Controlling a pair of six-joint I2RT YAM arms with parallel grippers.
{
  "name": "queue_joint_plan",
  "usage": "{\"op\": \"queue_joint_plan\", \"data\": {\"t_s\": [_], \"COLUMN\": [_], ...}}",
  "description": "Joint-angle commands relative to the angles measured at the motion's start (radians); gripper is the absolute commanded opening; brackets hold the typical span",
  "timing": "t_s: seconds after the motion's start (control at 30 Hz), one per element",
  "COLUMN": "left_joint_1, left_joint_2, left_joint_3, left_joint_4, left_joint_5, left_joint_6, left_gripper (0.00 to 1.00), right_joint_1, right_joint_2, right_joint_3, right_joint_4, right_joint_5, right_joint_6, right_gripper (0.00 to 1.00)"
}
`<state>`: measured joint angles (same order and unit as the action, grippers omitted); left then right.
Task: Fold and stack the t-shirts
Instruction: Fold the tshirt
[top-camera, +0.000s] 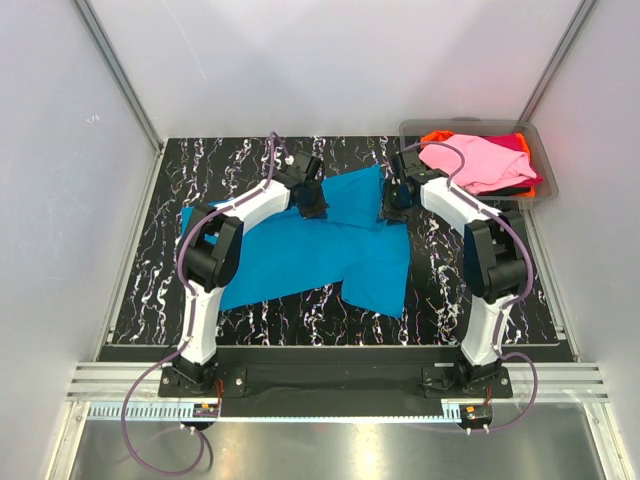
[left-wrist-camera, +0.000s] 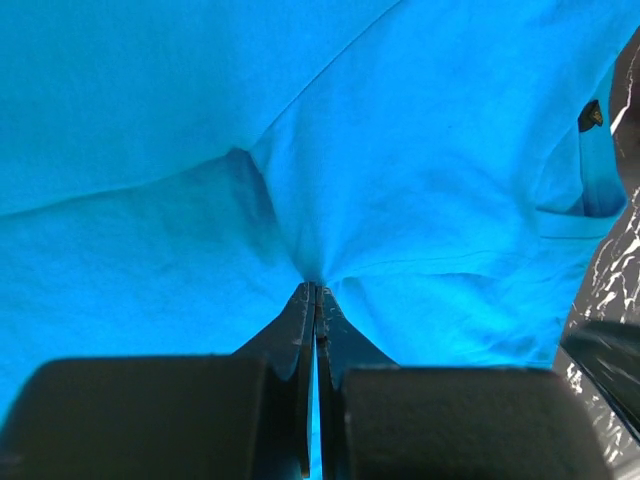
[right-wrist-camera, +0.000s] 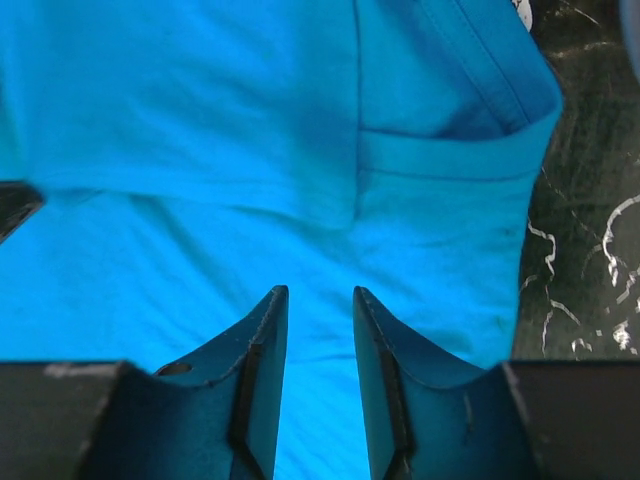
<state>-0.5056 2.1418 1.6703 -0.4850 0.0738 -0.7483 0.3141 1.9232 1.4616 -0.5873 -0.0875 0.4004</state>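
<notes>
Top external view, starting at the grippers. The left gripper (top-camera: 313, 205) is squeezed fully closed. The left wrist view shows the turquoise t-shirt (top-camera: 300, 255) puckering right into its tips, so it has a pinch of that cloth. The right gripper (top-camera: 392, 205) is the one closer to the bin (top-camera: 545, 170), and its jaws stand part-way apart with a clear gap. From the right wrist view there's blue fabric under and past that gap and a hemmed sleeve edge a bit beyond the tips. I can't tell if the fingers actually touch the cloth, and nothing looks gripped there.

Both grippers sit on the part of the turquoise shirt that's roughly level with the bin. From there the shirt spreads across the black marbled table (top-camera: 150, 290), running away from the bin toward the arm bases. It's rumpled and partly folded over itself, and it lies near the bin without touching it.

The bin itself is clear grey plastic. A light pink t-shirt (top-camera: 480, 160) is heaped on top, an orange one (top-camera: 437, 136) pokes out underneath, and a magenta one (top-camera: 515, 142) shows at the back.
</notes>
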Motion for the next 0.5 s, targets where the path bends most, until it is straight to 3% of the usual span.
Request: {"op": "queue_joint_plan", "data": {"t_s": [0.0,0.07,0.23,0.33,0.47], "left_joint_1": [0.012,0.013,0.015,0.013,0.013], "left_joint_2": [-0.034,-0.034,-0.031,-0.022,-0.005], "left_joint_3": [-0.003,-0.003,-0.001,0.006,0.011], "left_joint_4": [0.003,0.002,0.005,0.005,0.005], "left_joint_5": [0.070,0.084,0.100,0.106,0.119], "left_joint_6": [0.026,0.044,0.069,0.075,0.063], "left_gripper": [0.00,0.04,0.28,0.37,0.40], "right_joint_1": [0.010,0.011,0.020,0.026,0.026], "right_joint_2": [0.046,0.065,0.123,0.145,0.149], "right_joint_3": [0.060,0.078,0.115,0.134,0.129], "right_joint_4": [0.020,0.018,0.030,0.030,0.032], "right_joint_5": [0.045,0.049,0.081,0.112,0.135], "right_joint_6": [-0.015,-0.025,-0.041,-0.044,-0.041], "right_gripper": [0.40,0.41,0.41,0.40,0.38]}}
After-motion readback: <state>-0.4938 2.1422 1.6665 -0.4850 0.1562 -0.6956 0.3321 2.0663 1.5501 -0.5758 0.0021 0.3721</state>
